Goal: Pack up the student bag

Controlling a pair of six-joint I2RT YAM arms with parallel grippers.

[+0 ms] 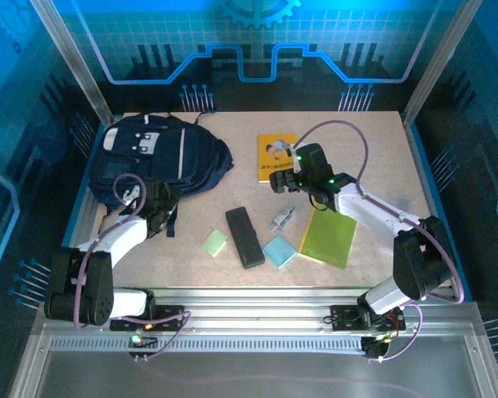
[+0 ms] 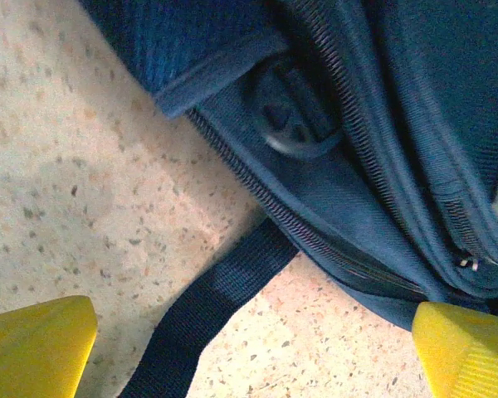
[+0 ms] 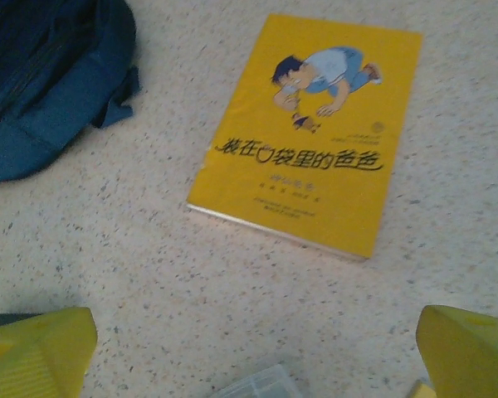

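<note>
Navy woven fabric marks the student bag (image 1: 162, 153), a large backpack with black straps that lies flat at the far left of the speckled beige table (image 1: 373, 133). The left gripper (image 1: 156, 206) sits at the bag's near edge with its yellow fingers (image 2: 37, 348) spread wide and holding nothing; its wrist view looks down on a zipper line (image 2: 257, 199) and a dark webbing strap (image 2: 207, 307) running out over the table. The right gripper (image 1: 286, 178) hovers just on the near side of a yellow paperback book with a cartoon figure on its cover (image 3: 315, 133), fingers likewise spread and empty. A black rectangular case (image 1: 244, 236), a lime-green notebook (image 1: 329, 236), a pale green pad (image 1: 215, 242) and a light blue pad (image 1: 280, 251) lie loose between the arms. No item appears to be inside the bag, so packing is judged to be at its opening stage: the left arm addresses the bag while the right addresses the book. The next move likely calls for an open compartment; whether the zipper is closed cannot be confirmed. The book lies flat, so a grasp probably requires working at one edge.
</note>
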